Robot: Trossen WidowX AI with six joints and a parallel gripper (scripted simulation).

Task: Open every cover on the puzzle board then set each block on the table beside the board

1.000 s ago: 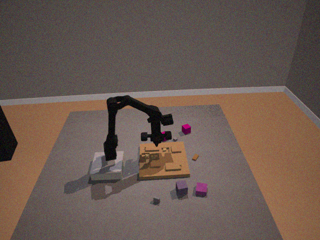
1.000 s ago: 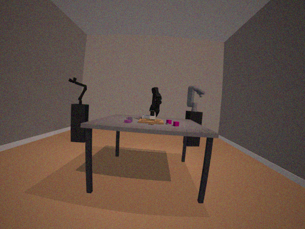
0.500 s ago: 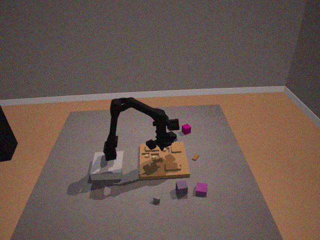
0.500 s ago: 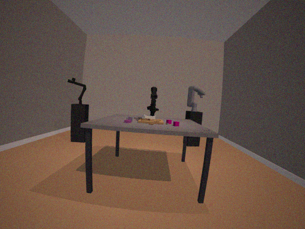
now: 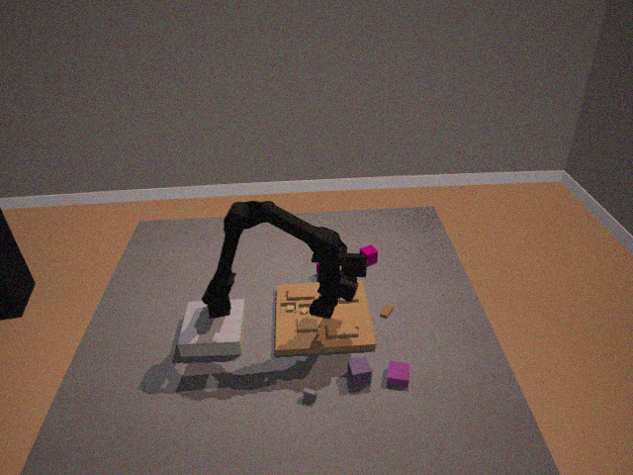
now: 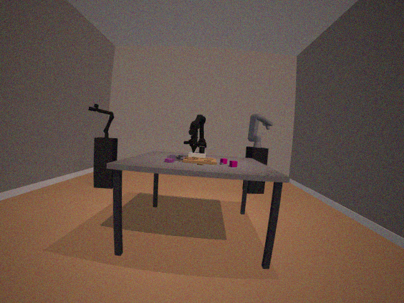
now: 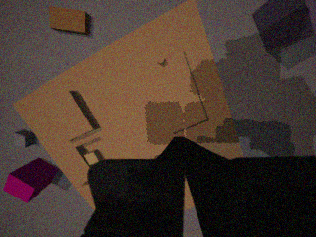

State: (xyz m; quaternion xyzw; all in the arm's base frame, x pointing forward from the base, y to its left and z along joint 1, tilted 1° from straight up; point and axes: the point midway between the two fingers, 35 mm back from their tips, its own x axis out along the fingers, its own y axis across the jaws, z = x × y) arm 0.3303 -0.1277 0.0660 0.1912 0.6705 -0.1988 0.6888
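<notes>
The tan puzzle board (image 5: 286,343) (image 7: 118,81) lies beside the white arm base. My gripper (image 5: 329,312) (image 6: 194,151) (image 7: 178,141) is shut and empty, above the board. Tan covers, one of them a front cover (image 5: 308,324), lie on the board; the arm and its shadow hide parts. A pale square (image 5: 290,308) (image 7: 91,158) sits in a small recess. A magenta block (image 5: 369,254) (image 6: 233,163) and another magenta block (image 6: 223,161) rest behind the board. A purple block (image 5: 359,372) (image 7: 282,25), a pink-purple block (image 5: 398,374) and a small grey block (image 5: 309,397) rest in front.
A small orange block (image 5: 387,311) (image 7: 68,20) lies to the board's right in the top view. The white arm base (image 5: 209,348) stands on its left. The grey table (image 6: 196,172) carries everything. Two other arms stand on dark pedestals beyond the table.
</notes>
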